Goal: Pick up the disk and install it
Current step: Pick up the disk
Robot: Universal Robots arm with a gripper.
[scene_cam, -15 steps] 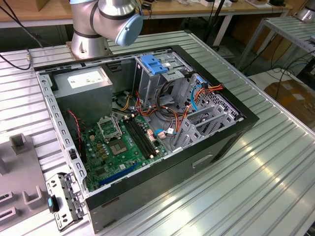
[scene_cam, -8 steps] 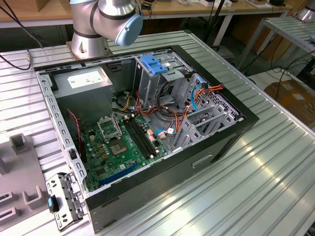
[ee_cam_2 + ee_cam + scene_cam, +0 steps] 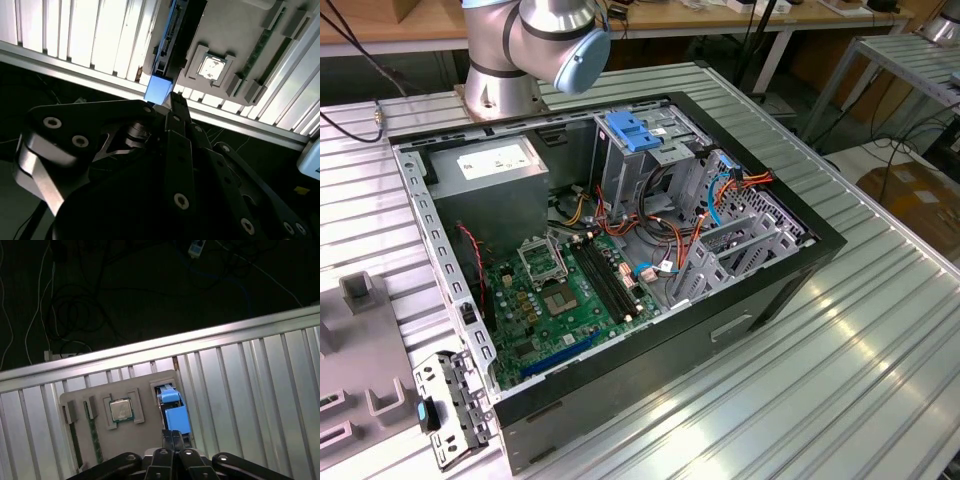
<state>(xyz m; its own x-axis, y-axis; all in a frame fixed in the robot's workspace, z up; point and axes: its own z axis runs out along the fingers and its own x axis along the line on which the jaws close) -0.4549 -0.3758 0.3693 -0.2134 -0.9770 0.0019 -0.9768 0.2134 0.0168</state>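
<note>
Item: disk (image 3: pixel 169 40), seen edge-on, dark body with blue rail (image 3: pixel 176 417) at the near end. Judged stiff, fairly heavy and shock-sensitive, so best held by the rail. Stands at a slot of the grey tray (image 3: pixel 145 382) on the ribbed tabletop (image 3: pixel 250 370). Tool (image 3: pixel 175 434): fingers nearly together, holding nothing

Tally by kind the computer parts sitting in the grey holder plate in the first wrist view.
disk: 1
processor chip: 1
memory stick: 2
Total: 4 parts in the grey holder plate
</note>
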